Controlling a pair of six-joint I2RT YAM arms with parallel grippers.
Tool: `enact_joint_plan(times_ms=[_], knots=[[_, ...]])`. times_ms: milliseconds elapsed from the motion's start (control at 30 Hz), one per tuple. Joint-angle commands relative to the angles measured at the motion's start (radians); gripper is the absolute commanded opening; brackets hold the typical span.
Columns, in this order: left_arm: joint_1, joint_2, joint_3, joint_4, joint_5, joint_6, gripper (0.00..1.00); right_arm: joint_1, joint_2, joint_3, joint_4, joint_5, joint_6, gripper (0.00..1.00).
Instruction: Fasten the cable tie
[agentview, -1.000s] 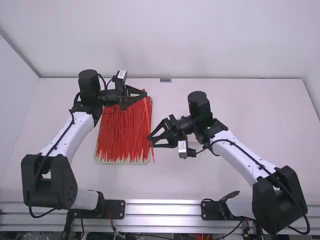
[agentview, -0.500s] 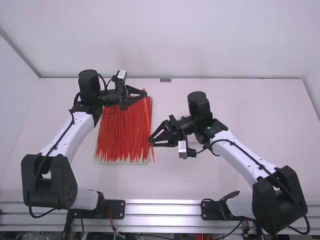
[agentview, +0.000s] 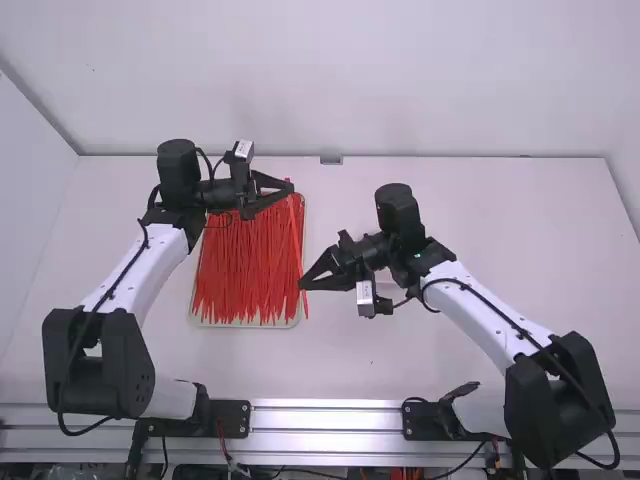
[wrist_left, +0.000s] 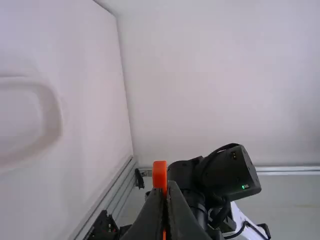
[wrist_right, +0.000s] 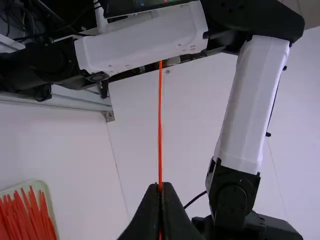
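Note:
A single red cable tie (agentview: 297, 240) runs over the right edge of the tray (agentview: 247, 322), between my two grippers. My left gripper (agentview: 288, 190) is above the tray's far right corner, shut on the tie's far end. In the left wrist view a short orange stub of the tie (wrist_left: 159, 175) sticks out past the closed left gripper (wrist_left: 164, 192). My right gripper (agentview: 303, 286) is near the tray's near right corner, shut on the same tie. In the right wrist view the tie (wrist_right: 160, 125) runs straight out from the right gripper (wrist_right: 160, 186).
The white tray holds a thick pile of red cable ties (agentview: 245, 265), also seen in the right wrist view as a red pile (wrist_right: 25, 215). The table to the right of the tray and the right arm is open white surface (agentview: 520, 220).
The right gripper has closed on the tie. The left arm has kept still.

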Motion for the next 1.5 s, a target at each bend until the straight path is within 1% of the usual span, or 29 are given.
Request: enact_joint_plan(times_ms=[0, 800, 1067, 1300, 1467], knots=[[-0.001, -0.002, 0.026, -0.002, -0.004, 0.032, 0.02, 0.001, 0.006, 0.029, -0.002, -0.018, 0.007, 0.00], [-0.001, -0.002, 0.025, -0.003, -0.007, 0.087, 0.02, 0.000, 0.006, 0.029, -0.023, -0.003, 0.007, 0.00], [-0.001, -0.002, 0.025, -0.006, -0.006, 0.109, 0.02, -0.001, 0.006, 0.029, -0.076, -0.003, 0.006, 0.00], [0.000, -0.002, 0.025, -0.006, -0.004, 0.110, 0.02, -0.001, 0.006, 0.029, -0.072, 0.047, 0.007, 0.00], [-0.002, -0.002, 0.025, -0.006, -0.003, 0.132, 0.03, -0.001, 0.006, 0.029, -0.076, 0.047, 0.013, 0.00]])
